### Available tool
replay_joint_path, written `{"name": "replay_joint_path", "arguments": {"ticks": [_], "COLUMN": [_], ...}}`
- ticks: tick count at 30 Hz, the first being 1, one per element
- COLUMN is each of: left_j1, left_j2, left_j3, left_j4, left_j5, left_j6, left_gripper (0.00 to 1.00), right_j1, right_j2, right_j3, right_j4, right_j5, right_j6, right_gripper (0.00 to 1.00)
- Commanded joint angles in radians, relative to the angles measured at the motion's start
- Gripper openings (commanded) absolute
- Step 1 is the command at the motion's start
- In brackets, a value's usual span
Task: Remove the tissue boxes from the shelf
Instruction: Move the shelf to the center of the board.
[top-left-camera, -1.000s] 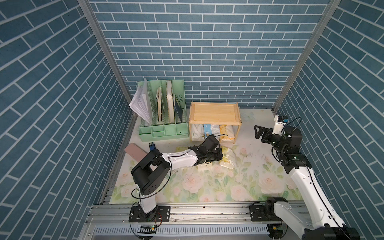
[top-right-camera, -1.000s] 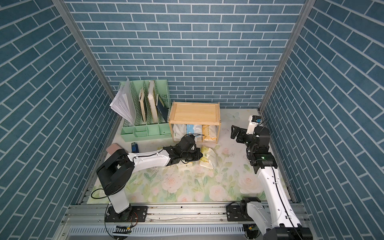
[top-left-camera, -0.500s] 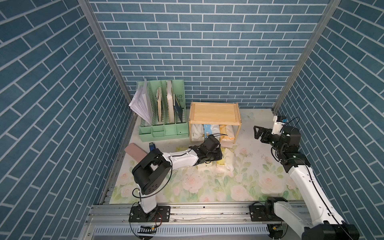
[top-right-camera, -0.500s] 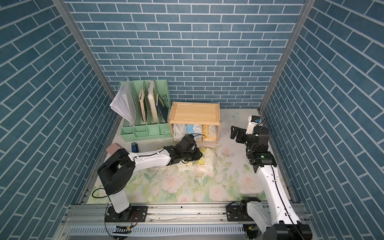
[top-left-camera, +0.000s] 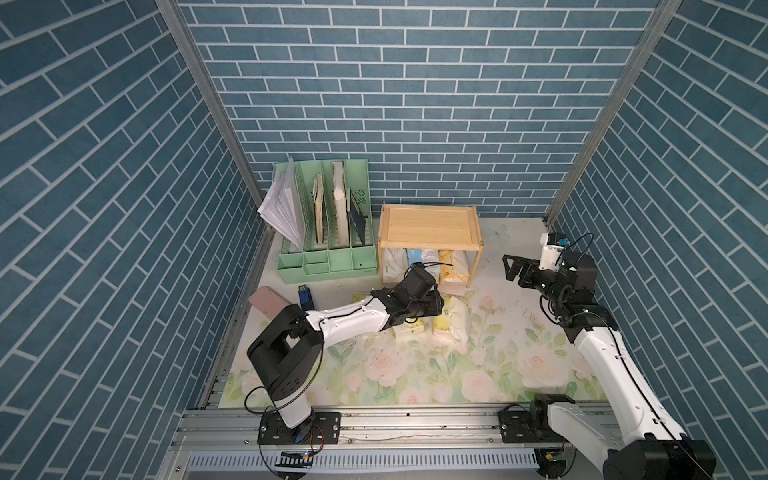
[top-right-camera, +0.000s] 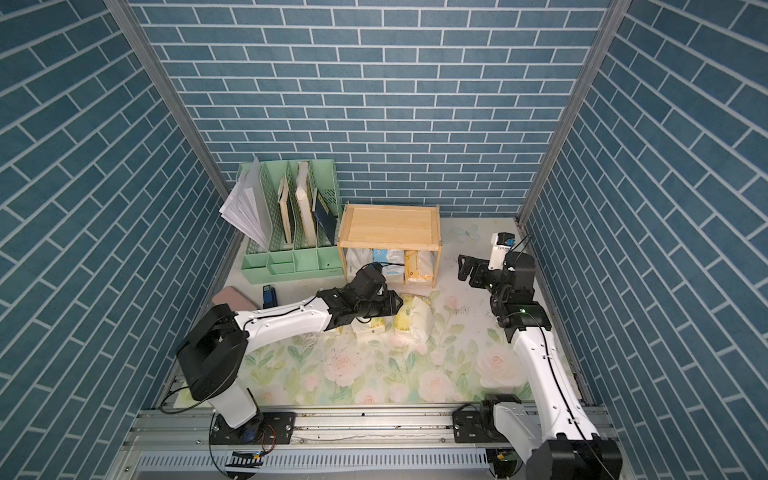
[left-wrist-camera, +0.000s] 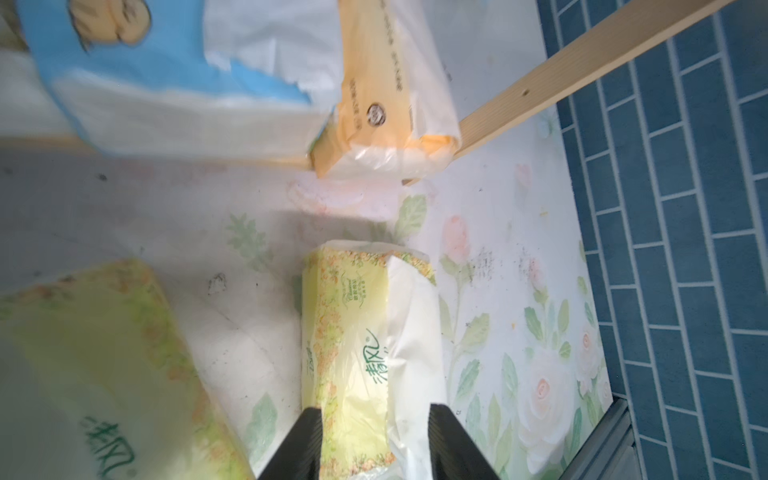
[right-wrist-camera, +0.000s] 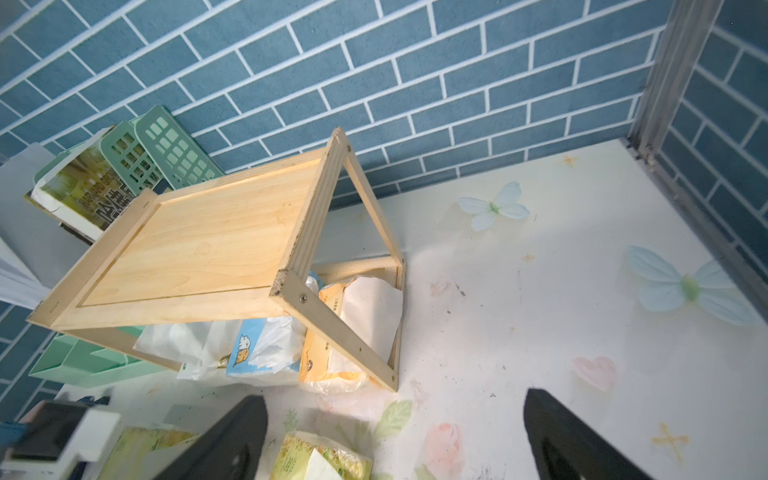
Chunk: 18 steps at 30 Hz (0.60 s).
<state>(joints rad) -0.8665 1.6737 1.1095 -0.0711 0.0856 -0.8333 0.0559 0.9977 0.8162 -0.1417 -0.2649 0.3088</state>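
- Change: the left gripper (left-wrist-camera: 374, 409) has gone from pinched tight to jaws apart, one finger on each side of a pale yellow pack (left-wrist-camera: 361, 332). Can't tell if the pads still brush the wrapper.
- That pack now lies on the floral mat (top-left-camera: 415, 374), out in front of the shelf (top-left-camera: 430, 226) — reads as a drop-off just finishing.
- A second pale yellow pack (left-wrist-camera: 104, 353) lies beside it on the mat, with bare mat between them.
- Still in the lower tier, side by side: white pack (top-left-camera: 392, 266), blue cartoon pack (top-left-camera: 419, 259), orange-yellow pack (top-left-camera: 455, 270). Top board is bare. Job roughly half done, I'd judge.
- Right gripper (top-left-camera: 509, 270) has jaws wide apart and empty, hanging off the shelf's right end.
- Edges: the top board roofs the remaining packs, so reach in low from the front. The end frame (right-wrist-camera: 345, 336) sits against the orange-yellow pack, and the green file organizer (top-left-camera: 324, 232) is just beside the shelf's other end.
- Room: open mat to the front and right. The dropped packs sit in the left arm's way back in.
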Motion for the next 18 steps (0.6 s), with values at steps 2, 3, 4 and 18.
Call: {"name": "replay_joint_path", "arguments": {"ticks": [2, 3, 4, 18], "left_j1": [0.046, 0.056, 0.070, 0.344], "left_j2": [-0.094, -0.112, -0.131, -0.296], "left_j3": [0.000, -0.004, -0.009, -0.111], "left_j4": [-0.050, -0.056, -0.064, -0.133], "left_j5": [-0.065, -0.074, -0.085, -0.075], "left_j6": [0.053, 0.060, 0.067, 0.150], "left_gripper": [0.55, 0.57, 0.59, 0.81], "right_j1": [-0.002, -0.001, -0.001, 0.018], "right_j2": [0.053, 0.066, 0.081, 0.302], "right_j3": [-0.028, -0.032, -0.038, -0.075], "right_j4": [0.025, 0.032, 0.043, 0.222], "right_j5": [-0.126, -0.143, -0.164, -0.329], "right_j6": [-0.011, -0.005, 0.003, 0.090], "right_gripper": [1.00, 1.00, 1.00, 1.00]}}
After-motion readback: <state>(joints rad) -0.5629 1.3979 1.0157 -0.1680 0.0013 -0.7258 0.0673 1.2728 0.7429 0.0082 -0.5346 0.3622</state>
